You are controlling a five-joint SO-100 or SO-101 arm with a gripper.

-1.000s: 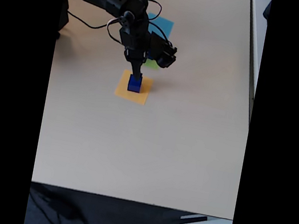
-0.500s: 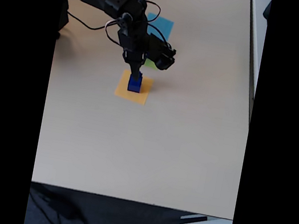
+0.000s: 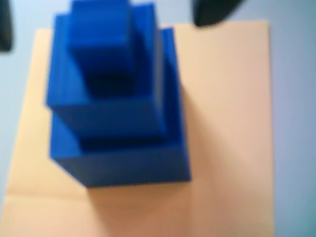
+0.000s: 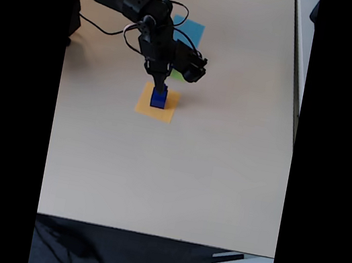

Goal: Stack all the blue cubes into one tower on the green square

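In the wrist view, three blue cubes (image 3: pixel 118 148) are stacked as a tower, largest at the bottom and smallest on top, standing on the orange patch (image 3: pixel 227 123). My gripper (image 3: pixel 111 22) is open: one dark finger (image 3: pixel 217 12) shows at the top right and the other at the left edge, both clear of the top cube. In the fixed view the gripper (image 4: pixel 160 88) points down right over the blue tower (image 4: pixel 158 98). A sliver of the green square (image 4: pixel 180 75) shows just behind the orange patch, mostly hidden by the arm.
A light-blue patch (image 4: pixel 194 28) lies farther back, partly behind the arm. The arm's base is at the far left corner of the beige table (image 4: pixel 174 179). The table's front edge runs along the bottom and its right edge along the right.
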